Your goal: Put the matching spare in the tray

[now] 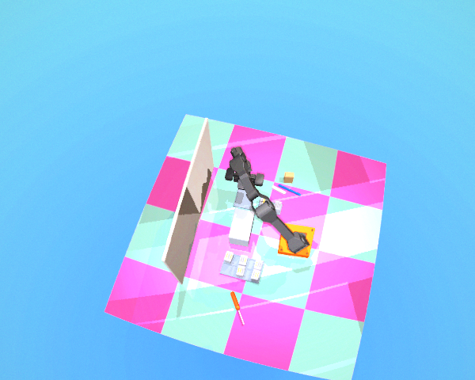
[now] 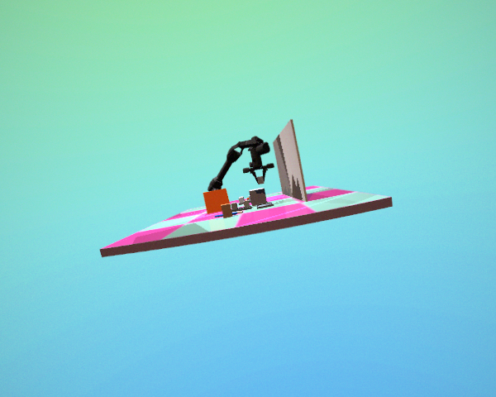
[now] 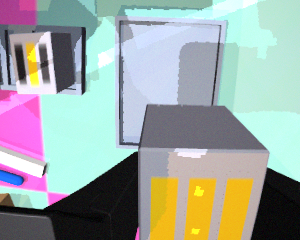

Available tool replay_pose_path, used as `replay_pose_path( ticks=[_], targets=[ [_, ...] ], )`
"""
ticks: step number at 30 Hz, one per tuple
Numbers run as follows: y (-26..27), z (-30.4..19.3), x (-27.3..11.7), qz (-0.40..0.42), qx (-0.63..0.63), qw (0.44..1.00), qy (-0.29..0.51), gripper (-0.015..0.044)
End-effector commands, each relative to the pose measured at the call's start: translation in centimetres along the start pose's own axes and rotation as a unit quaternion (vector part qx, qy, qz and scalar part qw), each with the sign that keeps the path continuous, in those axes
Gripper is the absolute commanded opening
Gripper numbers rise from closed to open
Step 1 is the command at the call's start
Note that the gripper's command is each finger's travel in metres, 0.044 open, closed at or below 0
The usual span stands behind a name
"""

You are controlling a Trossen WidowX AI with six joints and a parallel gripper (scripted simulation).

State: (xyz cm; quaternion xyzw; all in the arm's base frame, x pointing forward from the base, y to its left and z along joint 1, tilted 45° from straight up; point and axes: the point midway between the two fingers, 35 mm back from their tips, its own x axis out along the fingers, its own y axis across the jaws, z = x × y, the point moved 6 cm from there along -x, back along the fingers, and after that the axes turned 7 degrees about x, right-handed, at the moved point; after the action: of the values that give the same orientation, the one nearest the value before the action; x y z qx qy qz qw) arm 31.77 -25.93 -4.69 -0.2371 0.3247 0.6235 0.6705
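My gripper [image 2: 259, 181] [image 3: 185, 162] is shut on a pale grey block with three yellow stripes on the face towards the wrist camera. The block hangs well above the table. The shallow grey tray [image 1: 241, 199] [image 3: 150, 70] is empty, ahead of the held block in the wrist view; the block hides its lower right corner. A large white block [image 1: 241, 226] [image 2: 257, 197] stands beside the tray; its back cannot be read. Several striped spares sit on a grey rack [image 1: 226, 270]. Another block [image 3: 35, 62] with dark, yellow and dark stripes sits on a smaller rack [image 3: 78, 37].
A tall pale panel [image 1: 195, 186] [image 2: 290, 158] stands on the far side of the tray from the small rack. An orange base [image 1: 286, 250], a tan cube [image 1: 288, 176], a blue rod [image 1: 290, 189] [image 3: 6, 176], a white stick [image 3: 17, 160] and an orange-handled screwdriver [image 1: 235, 301] are also there.
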Motion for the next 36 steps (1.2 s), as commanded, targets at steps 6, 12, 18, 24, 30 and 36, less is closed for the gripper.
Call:
replay_pose_path(
  ticks=[6,12,18,24,30,36],
  targets=[
    [-0.1,-0.1,0.8,-0.002,0.003,1.000,-0.002,0.0000],
    [-0.2,-0.1,1.3,-0.003,0.003,1.000,-0.002,0.0000],
    [-0.2,-0.1,1.8,-0.003,0.003,1.000,-0.002,0.0000],
    [-0.3,-0.1,2.3,-0.003,0.003,1.000,-0.002,0.0000],
    [-0.3,-0.1,2.8,-0.003,0.003,1.000,-0.002,0.0000],
    [-0.4,-0.1,3.3,-0.003,0.003,1.000,-0.002,0.0000]
  ],
)
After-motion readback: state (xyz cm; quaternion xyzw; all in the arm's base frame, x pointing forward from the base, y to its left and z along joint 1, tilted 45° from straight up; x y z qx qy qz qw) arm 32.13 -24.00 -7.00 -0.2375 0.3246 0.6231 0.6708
